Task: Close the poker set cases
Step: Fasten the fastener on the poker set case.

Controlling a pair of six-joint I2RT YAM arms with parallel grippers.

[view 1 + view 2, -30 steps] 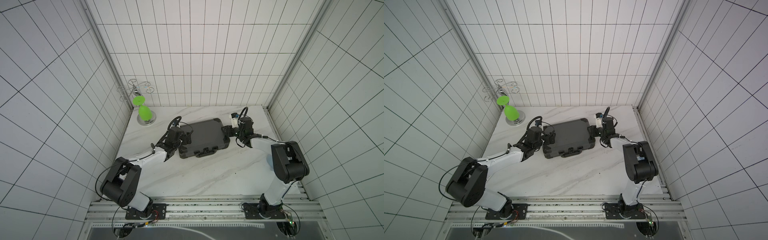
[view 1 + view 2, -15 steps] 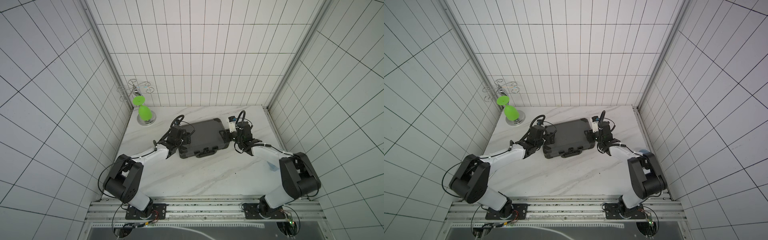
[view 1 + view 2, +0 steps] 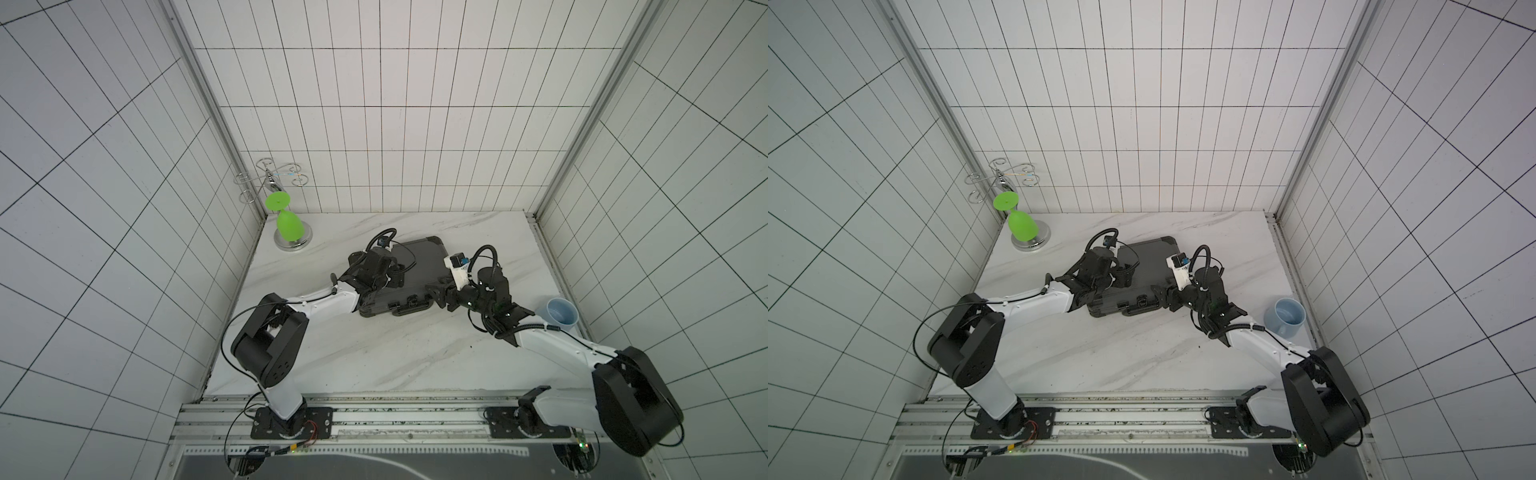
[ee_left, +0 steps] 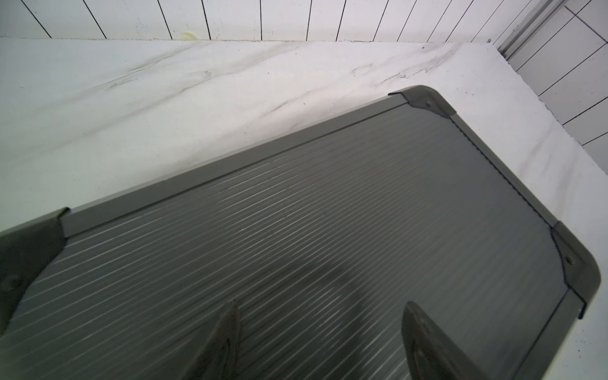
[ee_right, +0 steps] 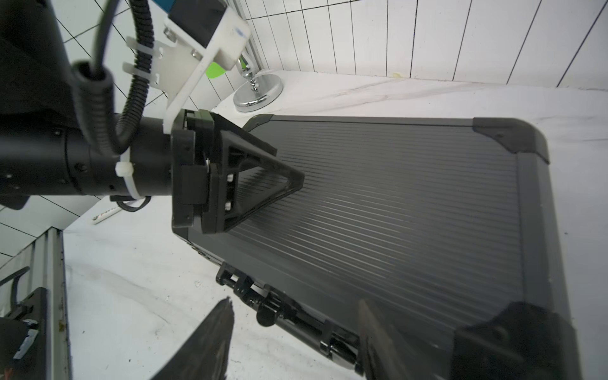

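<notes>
The poker set case point(image 3: 419, 266) point(image 3: 1148, 259) lies flat on the marble table with its dark grey ribbed lid point(image 4: 329, 214) up. My left gripper point(image 3: 390, 275) point(image 4: 320, 307) hovers over the left half of the lid, jaws apart with only ribs between them. One of its fingers point(image 5: 263, 184) shows in the right wrist view. At the case's front right corner my right gripper point(image 3: 438, 297) point(image 5: 294, 302) is open. One finger is over the table and the other over the lid edge, with the black handle point(image 5: 296, 322) between them, not gripped.
A green wine glass point(image 3: 288, 224) hangs upside down from a chrome rack point(image 3: 270, 183) in the back left corner. A pale blue mug point(image 3: 561, 322) stands by the right wall, close to my right forearm. Tiled walls close three sides.
My right arm has swung from the case's right side round to its front right corner, and its jaws have spread. The left jaws have narrowed a little. The case has not moved.
</notes>
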